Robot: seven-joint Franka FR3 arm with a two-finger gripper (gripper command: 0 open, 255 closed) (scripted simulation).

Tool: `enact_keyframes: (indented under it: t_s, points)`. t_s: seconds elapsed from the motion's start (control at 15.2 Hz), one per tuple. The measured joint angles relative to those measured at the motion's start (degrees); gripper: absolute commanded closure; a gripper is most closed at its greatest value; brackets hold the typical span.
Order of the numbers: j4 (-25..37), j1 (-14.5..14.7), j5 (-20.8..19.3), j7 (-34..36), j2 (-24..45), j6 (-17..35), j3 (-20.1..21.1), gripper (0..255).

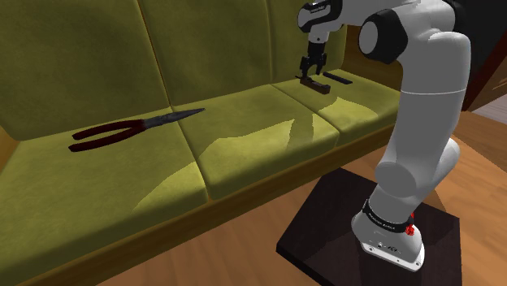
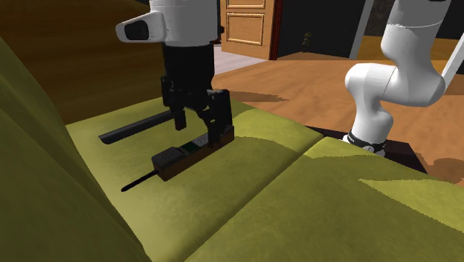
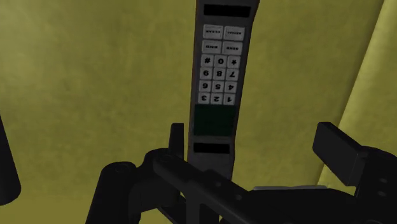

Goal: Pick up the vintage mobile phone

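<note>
Phone: dark slab-shaped keypad mobile phone [image 3: 218,76], lying flat on olive-green sofa cushion [image 2: 253,160].
Claw: all-black two-finger gripper [image 3: 254,137], released, straddling its near end, apparently lining up a narrow-side grasp.

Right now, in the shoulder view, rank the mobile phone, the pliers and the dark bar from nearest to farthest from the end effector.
1. The mobile phone: directly beneath the open end effector, on the sofa.
2. The dark bar: just to the shoulder view's right of the phone, on the same cushion.
3. The pliers: far off on the cushion at the shoulder view's left.
</note>
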Motion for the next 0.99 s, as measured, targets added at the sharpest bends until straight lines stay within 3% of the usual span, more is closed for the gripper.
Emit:
enact_keyframes:
  t_s: [0.13,0.59,0.66,0.99]
  points:
    - [3.3,-1.4,1.1,-0.6,3.2,-0.6,-0.3,0]
    - [-0.3,-1.6,1.7,-1.0,4.4,4.1,-0.2,0]
    - [-0.5,-1.6,1.7,-1.0,4.5,4.3,-0.2,255]
    - [-0.6,-1.6,1.8,-1.1,4.5,4.5,-0.1,255]
